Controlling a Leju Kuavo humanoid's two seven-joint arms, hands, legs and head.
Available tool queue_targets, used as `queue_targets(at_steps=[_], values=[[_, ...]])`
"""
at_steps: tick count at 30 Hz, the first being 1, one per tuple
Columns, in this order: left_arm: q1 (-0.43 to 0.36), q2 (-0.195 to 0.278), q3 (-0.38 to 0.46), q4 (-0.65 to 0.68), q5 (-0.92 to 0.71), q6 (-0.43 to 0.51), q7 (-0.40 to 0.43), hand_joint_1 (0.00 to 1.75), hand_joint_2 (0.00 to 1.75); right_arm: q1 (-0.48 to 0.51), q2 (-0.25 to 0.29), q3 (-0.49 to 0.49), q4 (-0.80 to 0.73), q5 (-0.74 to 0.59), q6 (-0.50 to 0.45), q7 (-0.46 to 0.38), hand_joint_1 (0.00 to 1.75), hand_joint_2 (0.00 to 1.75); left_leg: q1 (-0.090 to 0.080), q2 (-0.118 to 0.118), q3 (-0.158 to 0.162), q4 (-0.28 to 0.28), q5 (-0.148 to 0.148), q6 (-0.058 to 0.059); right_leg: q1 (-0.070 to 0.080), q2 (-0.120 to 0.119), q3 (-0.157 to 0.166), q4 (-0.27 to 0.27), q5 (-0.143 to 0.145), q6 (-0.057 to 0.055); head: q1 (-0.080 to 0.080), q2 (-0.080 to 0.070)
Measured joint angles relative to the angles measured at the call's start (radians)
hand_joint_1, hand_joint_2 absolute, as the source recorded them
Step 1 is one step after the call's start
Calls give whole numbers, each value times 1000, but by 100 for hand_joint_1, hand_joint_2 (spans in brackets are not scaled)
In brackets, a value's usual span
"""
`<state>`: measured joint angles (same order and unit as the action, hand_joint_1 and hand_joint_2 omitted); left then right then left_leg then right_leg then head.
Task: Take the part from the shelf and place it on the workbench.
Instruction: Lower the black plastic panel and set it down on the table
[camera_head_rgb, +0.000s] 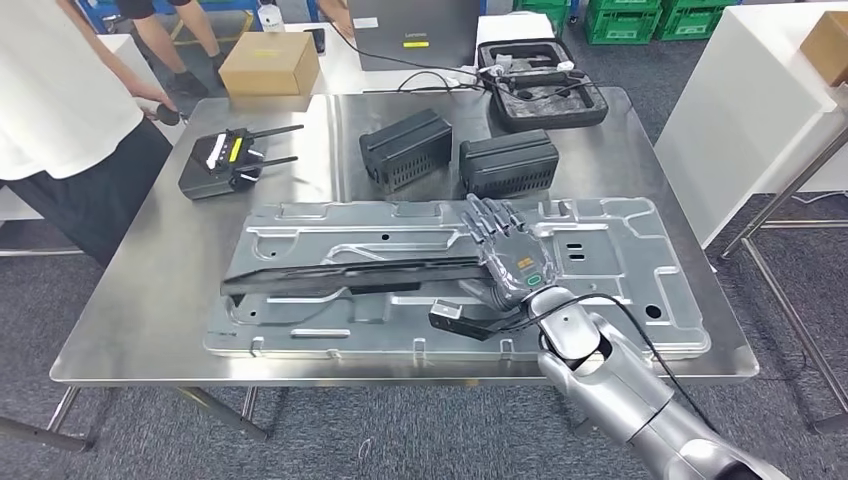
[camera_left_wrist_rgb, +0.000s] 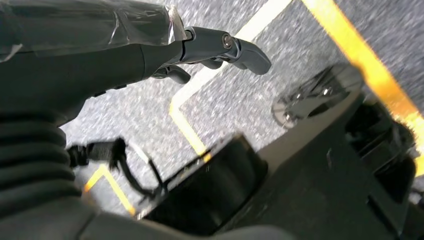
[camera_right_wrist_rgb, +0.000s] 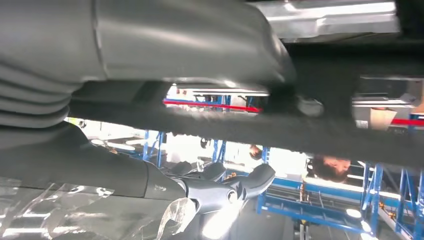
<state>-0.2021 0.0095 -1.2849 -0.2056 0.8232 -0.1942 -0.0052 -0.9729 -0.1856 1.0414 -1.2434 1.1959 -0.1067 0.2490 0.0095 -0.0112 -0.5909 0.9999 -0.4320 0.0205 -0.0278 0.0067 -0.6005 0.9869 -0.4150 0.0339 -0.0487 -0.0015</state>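
The part, a long black bar (camera_head_rgb: 350, 275), stands on its long edge across a large silver stamped panel (camera_head_rgb: 620, 250) on the steel workbench (camera_head_rgb: 150, 300). My right hand (camera_head_rgb: 505, 255) is at the bar's right end, fingers stretched out flat over the panel. In the right wrist view the bar (camera_right_wrist_rgb: 325, 135) runs between the thumb (camera_right_wrist_rgb: 175, 45) and the fingers (camera_right_wrist_rgb: 240, 185). The thumb lies against it, while a gap separates the fingers from it. My left hand (camera_left_wrist_rgb: 150, 50) hangs over the floor, fingers extended and holding nothing.
Two black ribbed boxes (camera_head_rgb: 405, 150) (camera_head_rgb: 508, 163) stand behind the panel. A remote controller (camera_head_rgb: 225, 165) lies at back left, an open black case (camera_head_rgb: 540, 85) and a cardboard box (camera_head_rgb: 268, 62) farther back. A person (camera_head_rgb: 70, 120) stands at the bench's left. A white table (camera_head_rgb: 760, 90) is at right.
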Motion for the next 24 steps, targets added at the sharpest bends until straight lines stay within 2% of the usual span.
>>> queue_targets(at_steps=[1,3,4,5,6,7,8,10,12,14,15,16,18,19,20,21,22,24], values=[[1,0,0,0,4,0,11,0,0,-8,4,1,0,-4,6,-5,0,0,1,1,-20,47,-29,-4,-1,-1,0,-1,2,-5,-1,0],[2,0,1,0,6,-1,28,0,0,-19,9,2,0,-15,23,-17,0,0,2,2,-79,186,-98,-11,1,-1,-3,0,4,-9,-2,0],[3,0,1,0,4,-1,32,0,0,-23,11,4,0,-23,33,-23,0,0,2,2,-105,244,-120,-11,3,-1,-3,0,5,-10,-2,0],[5,0,1,0,0,-1,34,0,0,-27,11,6,0,-32,42,-28,0,0,2,2,-115,270,-124,-10,4,-1,-4,0,5,-11,-2,0],[6,0,1,0,-3,-1,35,0,0,-32,12,9,-1,-41,49,-32,0,0,1,2,-105,255,-110,-6,6,-1,-4,0,6,-11,-2,0],[8,0,1,0,-6,-1,35,0,0,-39,12,11,-3,-48,54,-35,0,0,0,2,-76,200,-81,-1,7,-1,-4,0,6,-11,-2,0],[9,0,1,0,-7,-1,35,0,0,-48,11,13,-7,-54,58,-35,0,0,-3,2,-35,122,-48,8,8,-1,-4,0,7,-11,-2,0],[9,0,1,0,-7,-1,31,0,0,-66,9,15,-18,-64,63,-36,0,0,-11,3,24,2,-6,21,9,-1,-5,-1,11,-5,-2,0],[10,-1,1,0,-8,-1,29,0,0,-79,4,15,-32,-77,72,-36,0,0,-19,4,34,-25,1,26,9,-1,-8,-3,16,5,-2,0],[13,-3,1,0,-7,-1,26,0,0,-87,-4,15,-48,-90,80,-35,0,0,-16,6,35,-33,12,30,8,0,-10,-1,15,15,-1,0],[14,-4,1,0,-6,-1,24,0,0,-91,-9,15,-56,-96,82,-34,0,0,-14,7,35,-38,18,34,8,1,-16,13,1,19,-1,0],[14,-5,1,0,-6,0,22,0,0,-94,-14,15,-64,-101,85,-34,0,0,-12,9,35,-43,25,39,8,1,-30,48,-27,23,-1,0],[15,-6,2,0,-5,1,20,0,0,-98,-23,16,-77,-110,95,-37,0,0,-13,10,28,-44,33,46,8,-1,-77,176,-106,27,0,0],[16,-6,2,0,-6,1,19,0,0,-99,-26,18,-81,-114,104,-42,0,0,-14,10,24,-44,35,49,7,-1,-100,241,-136,29,0,0],[17,-7,2,0,-6,1,19,0,0,-100,-30,20,-86,-118,115,-47,0,0,-15,10,20,-43,38,50,8,-1,-110,279,-150,30,0,0],[18,-7,2,0,-7,1,19,0,0,-100,-32,24,-92,-122,123,-51,0,0,-15,10,17,-43,41,49,8,-1,-102,279,-144,30,0,0],[18,-7,2,0,-8,1,18,0,0,-103,-33,27,-98,-124,129,-53,0,0,-15,10,15,-43,44,48,7,-1,-72,237,-121,30,0,0],[18,-8,2,0,-9,1,18,0,0,-112,-34,31,-113,-132,132,-53,0,0,-17,10,11,-39,47,43,7,-3,17,89,-68,27,0,0]])
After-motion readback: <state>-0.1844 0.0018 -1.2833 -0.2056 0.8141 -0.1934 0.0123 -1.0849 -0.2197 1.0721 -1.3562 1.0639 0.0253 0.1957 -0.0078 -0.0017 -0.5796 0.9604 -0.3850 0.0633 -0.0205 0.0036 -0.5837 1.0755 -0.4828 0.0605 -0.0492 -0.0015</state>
